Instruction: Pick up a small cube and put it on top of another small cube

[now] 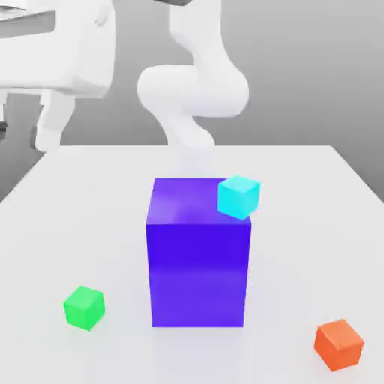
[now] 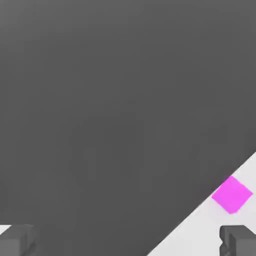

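Green leads the row: a green cube [image 1: 84, 307] sits on the white worktop [image 1: 315, 225], low and toward the exterior view's left of the tall purple block [image 1: 198, 255], my landmark; a cyan cube [image 1: 239, 197] perches on that block's upper corner toward the exterior view's right, likely raised to make reaching harder; an orange cube [image 1: 340, 344] lies low and further right of the block, well apart. Seen from the hand, the pincer [image 2: 128, 240] has its fingers wide apart, empty, readied for a grasp; a magenta cube [image 2: 232, 194] rests near the worktop's edge.
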Robot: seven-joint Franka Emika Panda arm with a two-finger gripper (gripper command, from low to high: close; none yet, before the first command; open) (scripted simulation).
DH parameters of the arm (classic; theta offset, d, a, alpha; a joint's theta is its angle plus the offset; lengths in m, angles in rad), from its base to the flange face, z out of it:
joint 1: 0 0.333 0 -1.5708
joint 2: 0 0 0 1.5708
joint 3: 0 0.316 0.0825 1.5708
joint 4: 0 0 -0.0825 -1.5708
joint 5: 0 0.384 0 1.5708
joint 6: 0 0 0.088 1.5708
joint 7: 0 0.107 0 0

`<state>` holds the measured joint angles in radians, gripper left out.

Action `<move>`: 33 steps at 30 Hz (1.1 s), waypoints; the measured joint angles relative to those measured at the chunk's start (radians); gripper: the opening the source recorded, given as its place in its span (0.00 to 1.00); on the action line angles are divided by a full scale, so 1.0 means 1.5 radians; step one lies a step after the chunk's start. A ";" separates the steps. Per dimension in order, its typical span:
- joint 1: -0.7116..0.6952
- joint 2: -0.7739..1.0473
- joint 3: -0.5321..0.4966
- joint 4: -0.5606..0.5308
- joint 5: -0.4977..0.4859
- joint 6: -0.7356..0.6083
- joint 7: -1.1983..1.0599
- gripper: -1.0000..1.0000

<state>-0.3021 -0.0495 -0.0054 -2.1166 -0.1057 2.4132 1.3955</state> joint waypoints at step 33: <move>-0.111 0.353 -0.041 0.051 0.152 0.075 0.192 0.00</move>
<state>-0.4682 0.4797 -0.0675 -2.0396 0.1218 2.5256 1.6839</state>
